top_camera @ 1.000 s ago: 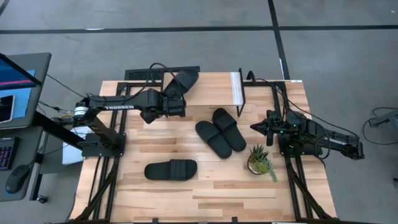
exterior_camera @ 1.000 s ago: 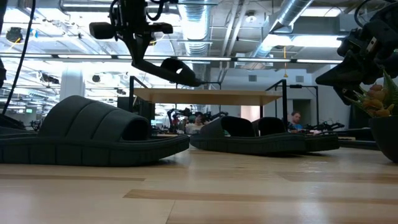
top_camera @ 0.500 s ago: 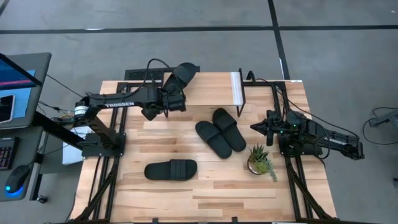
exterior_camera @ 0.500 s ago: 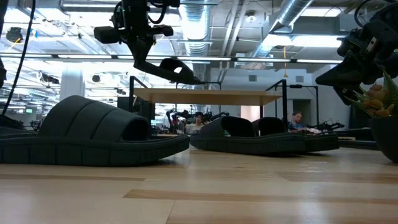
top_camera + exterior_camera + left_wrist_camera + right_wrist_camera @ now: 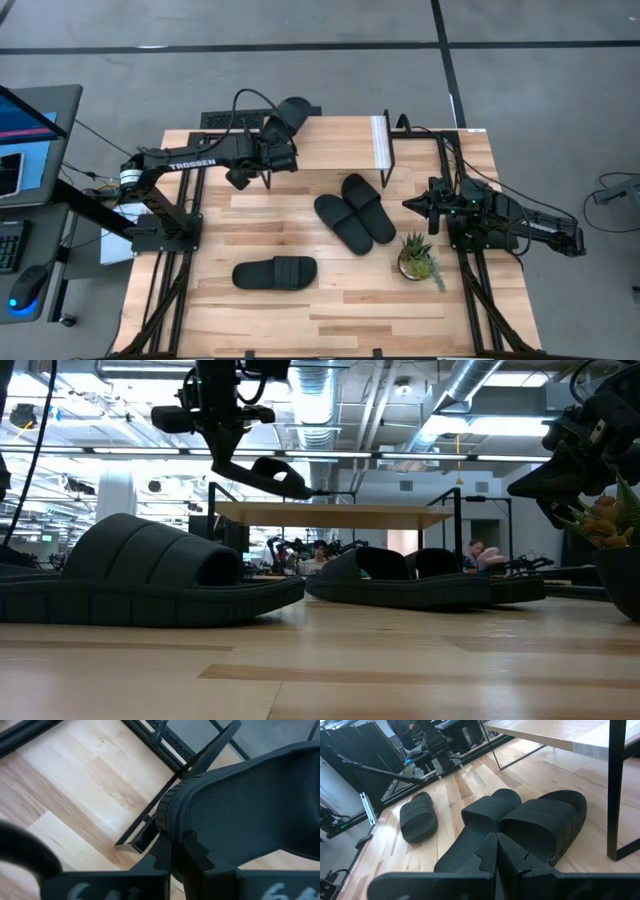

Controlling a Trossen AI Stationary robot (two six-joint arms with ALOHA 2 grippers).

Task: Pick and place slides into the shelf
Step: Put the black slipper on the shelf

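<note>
High view, left claw [image 5: 272, 152]: clenched on one slide sandal [image 5: 288, 113], carried in the air over the shelf [image 5: 340, 142] top, near its far left corner.
Left wrist view: held sandal's sole [image 5: 250, 810] fills the right half of the view, shelf frame below.
Right claw [image 5: 412, 204]: clenched, holding nothing, waiting at the table's [image 5: 300, 320] right edge near the potted plant [image 5: 418, 258].
Sandals on table: pair [image 5: 353, 211] touching side by side mid-table; single [image 5: 275, 272] nearer the front.
Shelf contents: none visible.
Progress: first placement under way; three sandals left, by my judgement.
</note>
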